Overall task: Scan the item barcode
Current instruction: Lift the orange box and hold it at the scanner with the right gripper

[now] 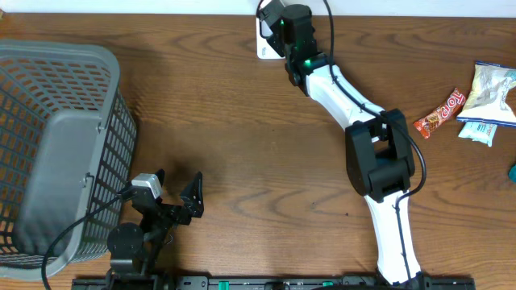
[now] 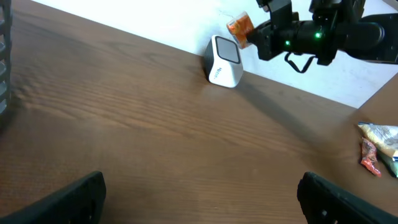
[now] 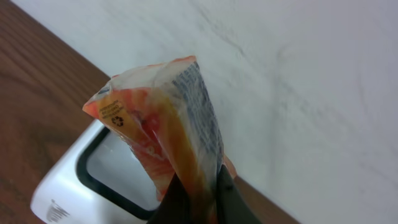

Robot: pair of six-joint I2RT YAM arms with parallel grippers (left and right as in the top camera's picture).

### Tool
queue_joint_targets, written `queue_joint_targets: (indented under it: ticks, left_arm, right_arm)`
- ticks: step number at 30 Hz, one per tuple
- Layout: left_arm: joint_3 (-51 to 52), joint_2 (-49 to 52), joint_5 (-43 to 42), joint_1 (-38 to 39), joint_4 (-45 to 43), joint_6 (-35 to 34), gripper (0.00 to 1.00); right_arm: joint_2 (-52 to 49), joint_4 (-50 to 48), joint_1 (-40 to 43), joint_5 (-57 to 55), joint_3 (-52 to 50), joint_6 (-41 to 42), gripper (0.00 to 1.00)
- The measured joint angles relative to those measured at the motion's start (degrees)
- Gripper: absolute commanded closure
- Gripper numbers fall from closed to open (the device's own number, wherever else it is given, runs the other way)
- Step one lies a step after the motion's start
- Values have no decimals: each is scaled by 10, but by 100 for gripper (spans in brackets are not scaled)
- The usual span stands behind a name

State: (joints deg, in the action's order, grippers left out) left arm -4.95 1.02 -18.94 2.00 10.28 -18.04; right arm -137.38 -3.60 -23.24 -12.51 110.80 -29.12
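Note:
An orange and white snack packet is pinched at its lower end by my right gripper, which is shut on it. The packet hangs just above the dark window of the white barcode scanner. The scanner stands at the far edge of the table by the white wall, and the packet shows to its upper right. Overhead, the right gripper covers most of the scanner. My left gripper rests near the front left, open and empty, with its fingers wide apart.
A grey mesh basket fills the left side of the table. At the right edge lie a red-brown candy bar and white and blue snack bags. The right arm stretches diagonally across the middle right.

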Motion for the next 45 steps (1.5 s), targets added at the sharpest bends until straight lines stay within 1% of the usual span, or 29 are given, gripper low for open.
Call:
queue_joint_targets:
  ticks: [7, 12, 20, 27, 33, 39, 45]
  left_arm:
    - [0, 0, 0, 0, 0, 0, 2]
    - [0, 0, 0, 0, 0, 0, 2]
    - [0, 0, 0, 0, 0, 0, 2]
    - [0, 0, 0, 0, 0, 0, 2]
    - [0, 0, 0, 0, 0, 0, 2]
    - [0, 0, 0, 0, 0, 0, 2]
    - [0, 0, 0, 0, 0, 0, 2]
  right_arm:
    - [-1, 23, -5, -4, 7, -45, 99]
    - [-10, -4, -5, -22, 8, -68, 99]
    - [-20, -3, -5, -31, 8, -109, 99]
    - [-28, -19, -5, -35, 8, -126, 99]
    - [-29, -22, -5, -37, 8, -164, 99]
    - [-36, -65, -5, -38, 9, -179, 99]
    - [-63, -81, -6, -41, 9, -182, 99]
